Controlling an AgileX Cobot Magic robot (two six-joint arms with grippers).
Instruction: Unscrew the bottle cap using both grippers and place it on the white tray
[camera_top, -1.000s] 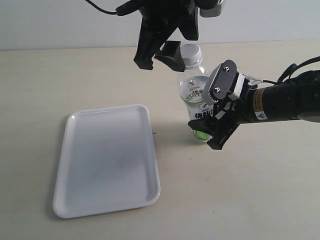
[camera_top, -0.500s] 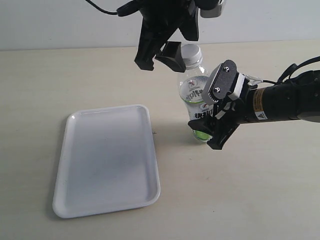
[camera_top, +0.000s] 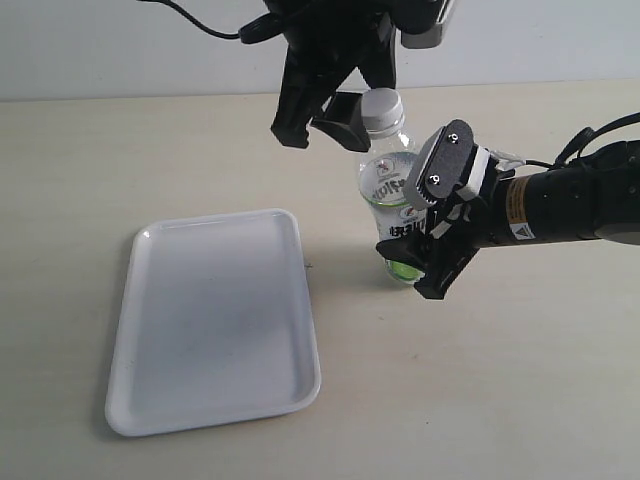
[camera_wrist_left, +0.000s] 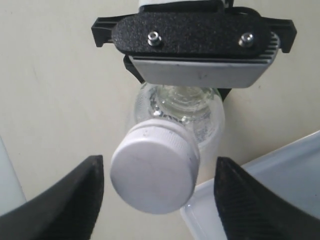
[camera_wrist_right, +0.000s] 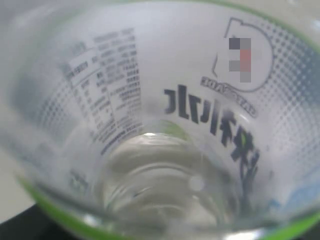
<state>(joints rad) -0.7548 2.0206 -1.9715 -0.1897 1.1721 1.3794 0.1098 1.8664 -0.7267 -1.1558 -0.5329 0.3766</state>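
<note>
The clear bottle (camera_top: 388, 195) with its white-and-green label stands upright on the table. The white ribbed bottle cap (camera_top: 383, 108) sits on its neck. My right gripper (camera_top: 428, 215), the one with the grey screwed plate, is shut on the bottle's body from the right. The bottle (camera_wrist_right: 160, 100) fills the right wrist view. My all-dark left gripper (camera_top: 322, 125) hangs open just over the cap. In the left wrist view the bottle cap (camera_wrist_left: 155, 167) shows between the spread black fingers (camera_wrist_left: 65, 200), with a gap on each side. The white tray (camera_top: 215, 320) lies to the bottle's left.
The tan table (camera_top: 520, 380) runs to a pale wall at the back. A corner of the white tray (camera_wrist_left: 300, 165) shows in the left wrist view near the bottle. The right arm's black body (camera_top: 570, 205) stretches in from the right edge.
The left gripper has shifted slightly down by the cap. The right gripper and the bottle have not moved.
</note>
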